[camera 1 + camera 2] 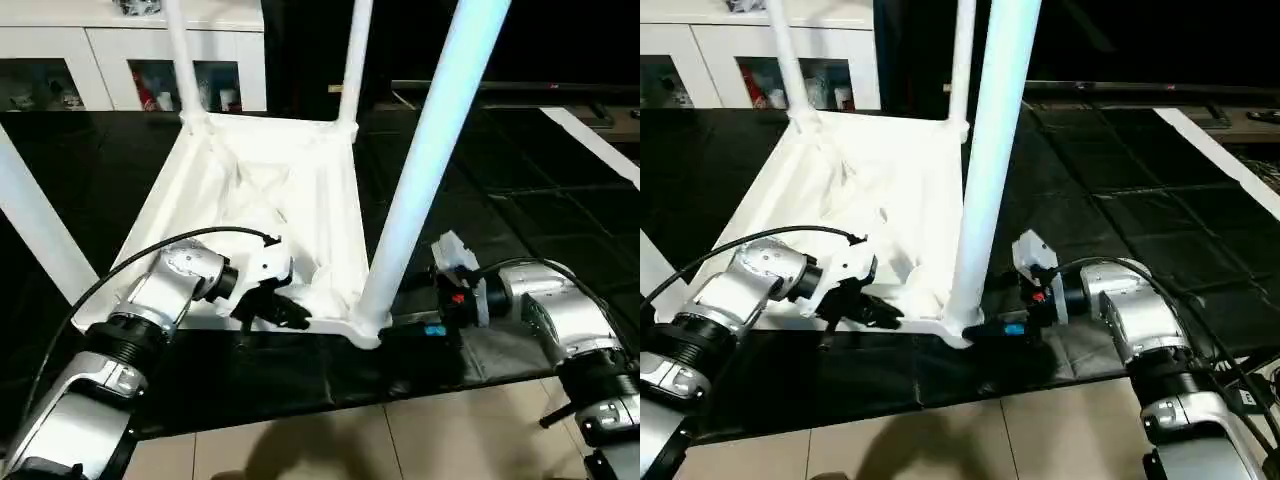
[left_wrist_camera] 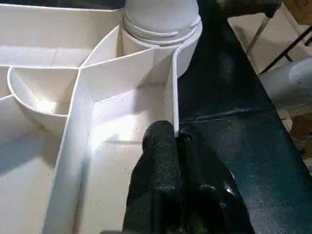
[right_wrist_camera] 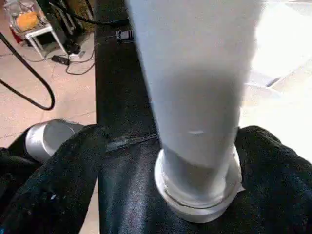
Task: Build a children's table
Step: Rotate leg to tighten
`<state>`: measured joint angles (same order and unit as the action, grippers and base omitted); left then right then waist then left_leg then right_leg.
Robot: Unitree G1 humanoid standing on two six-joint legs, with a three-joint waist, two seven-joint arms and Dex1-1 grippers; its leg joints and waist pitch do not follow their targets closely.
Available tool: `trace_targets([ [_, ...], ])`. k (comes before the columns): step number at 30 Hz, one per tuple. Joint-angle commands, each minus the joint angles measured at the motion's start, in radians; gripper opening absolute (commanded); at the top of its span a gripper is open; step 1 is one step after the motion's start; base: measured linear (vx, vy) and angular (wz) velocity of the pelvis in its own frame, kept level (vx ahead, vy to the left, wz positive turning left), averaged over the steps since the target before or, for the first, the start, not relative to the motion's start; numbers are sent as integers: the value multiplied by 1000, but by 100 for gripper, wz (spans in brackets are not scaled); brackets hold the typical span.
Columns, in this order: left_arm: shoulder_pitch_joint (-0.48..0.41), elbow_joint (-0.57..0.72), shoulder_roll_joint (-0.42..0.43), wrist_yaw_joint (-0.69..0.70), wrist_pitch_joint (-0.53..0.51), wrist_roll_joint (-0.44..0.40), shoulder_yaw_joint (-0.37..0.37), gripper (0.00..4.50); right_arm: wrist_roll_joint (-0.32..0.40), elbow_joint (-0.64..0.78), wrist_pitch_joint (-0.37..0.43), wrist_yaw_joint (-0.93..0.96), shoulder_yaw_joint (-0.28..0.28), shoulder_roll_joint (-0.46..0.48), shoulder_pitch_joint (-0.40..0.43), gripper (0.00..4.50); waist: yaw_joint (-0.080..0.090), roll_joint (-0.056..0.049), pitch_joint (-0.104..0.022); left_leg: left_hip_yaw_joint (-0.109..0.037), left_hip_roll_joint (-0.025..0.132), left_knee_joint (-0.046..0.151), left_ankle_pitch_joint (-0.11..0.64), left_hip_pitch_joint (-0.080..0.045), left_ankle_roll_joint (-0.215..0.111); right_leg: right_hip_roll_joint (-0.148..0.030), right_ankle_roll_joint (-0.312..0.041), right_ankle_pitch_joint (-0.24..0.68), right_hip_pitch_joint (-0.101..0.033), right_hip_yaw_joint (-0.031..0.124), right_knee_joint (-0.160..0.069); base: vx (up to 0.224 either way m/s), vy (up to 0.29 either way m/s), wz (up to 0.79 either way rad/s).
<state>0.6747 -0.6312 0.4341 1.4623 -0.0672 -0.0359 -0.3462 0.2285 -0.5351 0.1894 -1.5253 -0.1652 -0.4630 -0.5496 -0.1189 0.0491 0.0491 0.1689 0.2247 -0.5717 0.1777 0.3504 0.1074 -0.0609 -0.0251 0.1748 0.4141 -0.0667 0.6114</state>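
The table top [image 1: 270, 200] lies upside down on a black mat [image 1: 300, 370], ribbed underside up, with legs standing up from its corner sockets. The near-right leg [image 1: 420, 180] rises from its socket [image 1: 365, 325] at the top's corner nearest the robot's right side.

The left gripper [image 2: 173, 141] sits at the top's near edge, just left of that socket, its fingers [image 2: 158, 161] pressed together on the thin upright rim wall of the top.

The right gripper [image 3: 195, 146] is on the other side of the same socket, fingers [image 3: 53, 185] spread wide to either side of the leg's base and not pressing on it.

A white cabinet [image 1: 120, 60] stands well behind the top.
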Motion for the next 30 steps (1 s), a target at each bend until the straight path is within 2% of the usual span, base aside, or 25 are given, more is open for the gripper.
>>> trace_targets([
  [1,-2,34,-10,52,6,-2,-44,0,6,-20,-10,-19,-6,-1,-20,404,2,2,-65,13,9,50,148,-1,-55,-66,-212,169,-63,42,-64,0,0,0],
  [3,-4,39,-10,58,9,0,-46,0,7,-36,-15,-33,-8,6,-28,395,1,1,-66,13,9,49,137,-1,-57,-66,-217,152,-64,42,-62,0,0,0],
  [5,-4,38,-10,61,12,0,-48,0,6,-50,-25,-41,-9,10,-33,363,0,4,-67,14,9,48,127,1,-63,-65,-222,133,-65,41,-59,0,0,0],
  [22,2,23,-12,55,24,-7,-52,0,-2,-133,-74,-40,-8,45,-63,215,-2,-3,-69,13,8,47,129,-1,-57,-64,-231,123,-66,41,-57,0,0,0],
  [30,6,12,-20,30,13,-8,-47,0,7,-117,-64,-31,-4,53,-45,202,-3,-1,-69,13,8,46,129,-1,-57,-63,-231,121,-67,41,-56,0,0,0],
])
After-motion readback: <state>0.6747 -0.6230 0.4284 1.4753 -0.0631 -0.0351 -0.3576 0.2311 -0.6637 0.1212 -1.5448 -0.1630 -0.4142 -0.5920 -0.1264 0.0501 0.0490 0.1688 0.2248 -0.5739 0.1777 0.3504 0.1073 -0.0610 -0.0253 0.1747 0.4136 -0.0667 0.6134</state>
